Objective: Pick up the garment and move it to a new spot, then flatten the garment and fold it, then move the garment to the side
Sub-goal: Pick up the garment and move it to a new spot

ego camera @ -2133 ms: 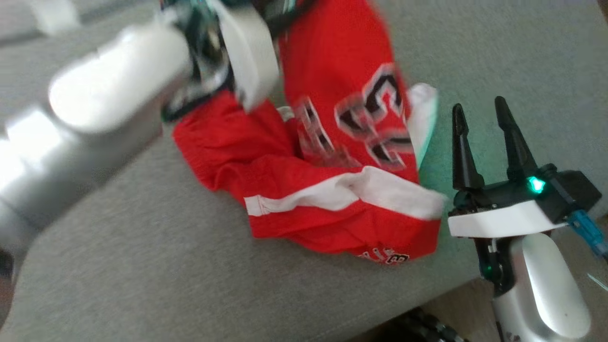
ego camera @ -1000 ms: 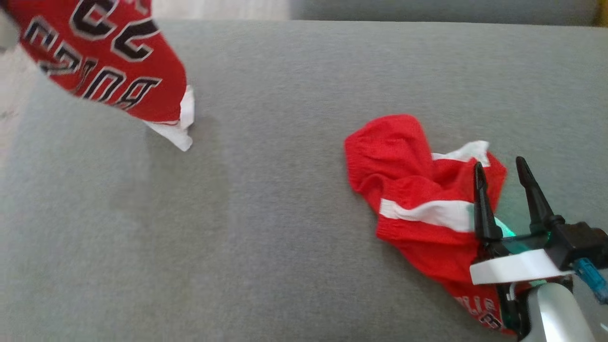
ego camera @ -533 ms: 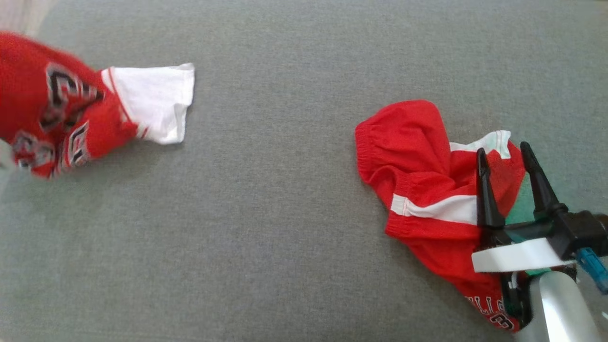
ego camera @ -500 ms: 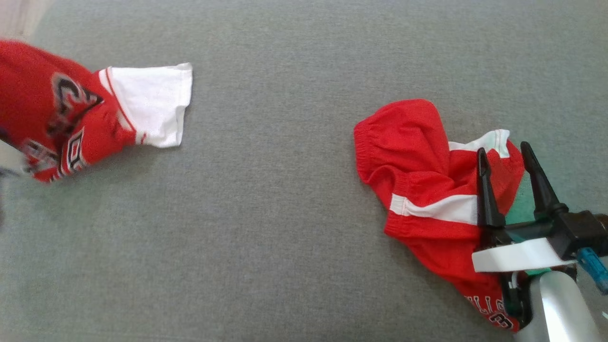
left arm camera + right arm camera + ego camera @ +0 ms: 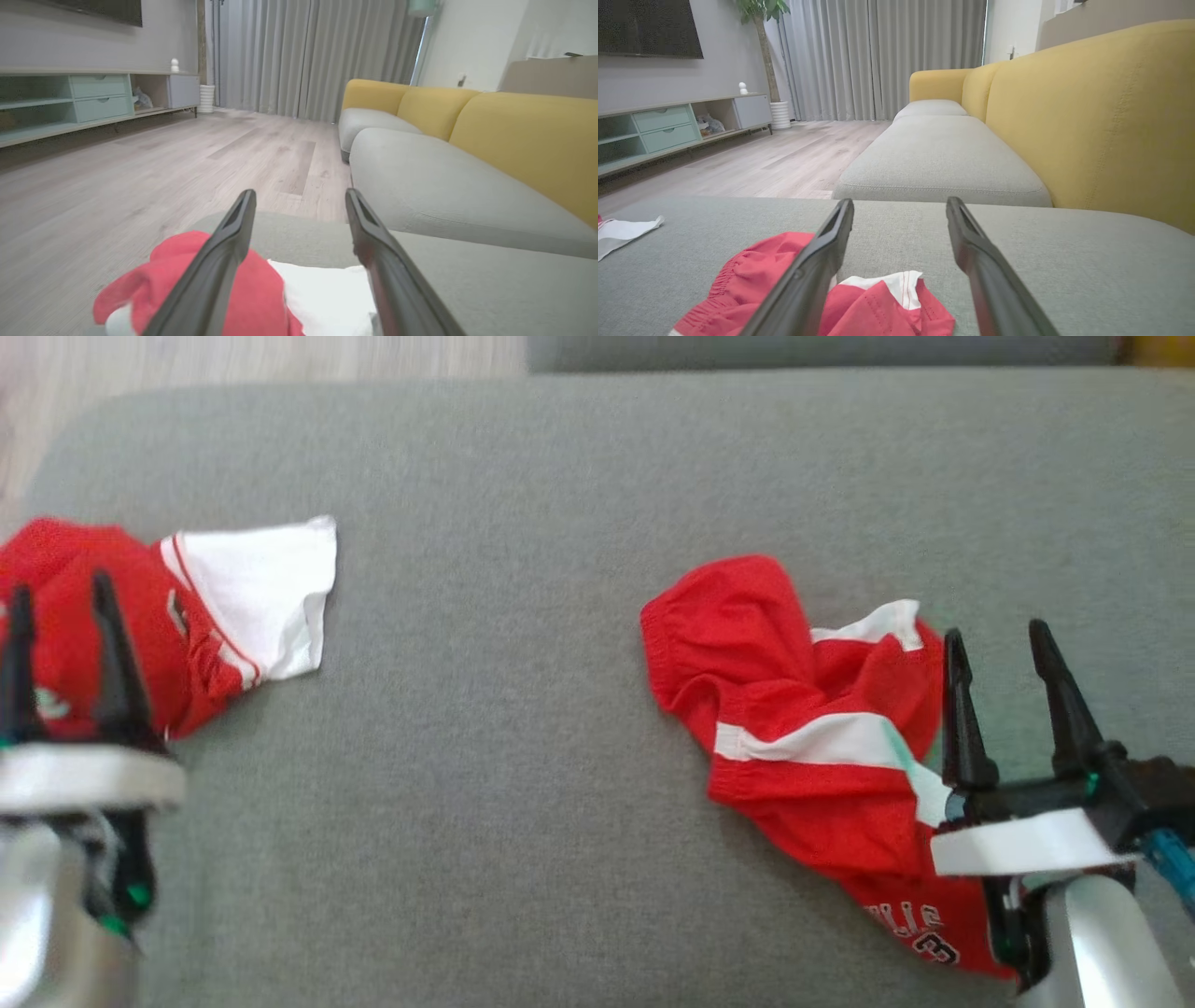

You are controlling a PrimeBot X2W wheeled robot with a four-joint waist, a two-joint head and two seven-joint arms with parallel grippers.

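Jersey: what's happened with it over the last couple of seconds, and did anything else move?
The left gripper carried the jersey away from the shorts to the left end of the cushion, set it down and let go. Its jaws now stand open, with the fingers over the crumpled jersey. The shorts stayed put on the right, and the right gripper stayed open by them, holding nothing.

We see a living room in soft, even daylight. A grey upholstered seat [image 5: 560, 859] lies in the foreground. Beyond it we note a sofa with grey seat cushions [image 5: 938, 158] and yellow backrests [image 5: 1087, 116]. A pale wooden floor [image 5: 140, 177] runs to full-length grey curtains [image 5: 887, 56]. Along the grey wall [image 5: 654, 79] we mark a low cabinet [image 5: 93, 100] with pale green drawers, a dark screen [image 5: 644, 28] above it, and a plant [image 5: 763, 9] in a white ribbed pot [image 5: 780, 114].
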